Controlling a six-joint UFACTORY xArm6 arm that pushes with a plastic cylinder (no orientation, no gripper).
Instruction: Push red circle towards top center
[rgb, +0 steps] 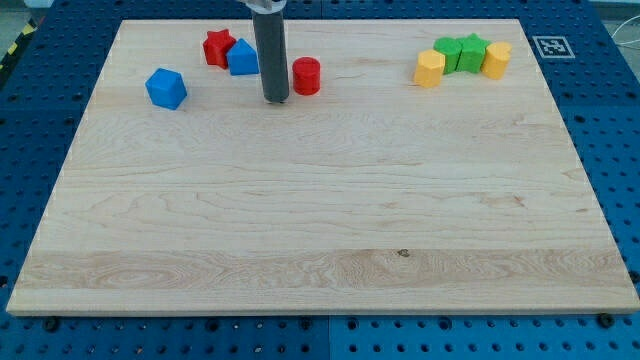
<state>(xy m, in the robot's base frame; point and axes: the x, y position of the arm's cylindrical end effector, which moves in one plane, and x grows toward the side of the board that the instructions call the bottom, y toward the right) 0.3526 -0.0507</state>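
Note:
The red circle (306, 76) is a short red cylinder on the wooden board (320, 220), near the view's top, left of centre. My tip (276, 99) rests on the board just left of the red circle and slightly below it, close to touching. The dark rod rises from the tip to the view's top edge. A blue block (243, 58) sits left of the rod, touching a red star-shaped block (218, 47).
A blue cube (166, 88) lies at the upper left. At the upper right stands a cluster: a yellow block (430, 68), two green blocks (448, 53) (472, 49), and a second yellow block (497, 59). A marker tag (549, 45) sits off the board.

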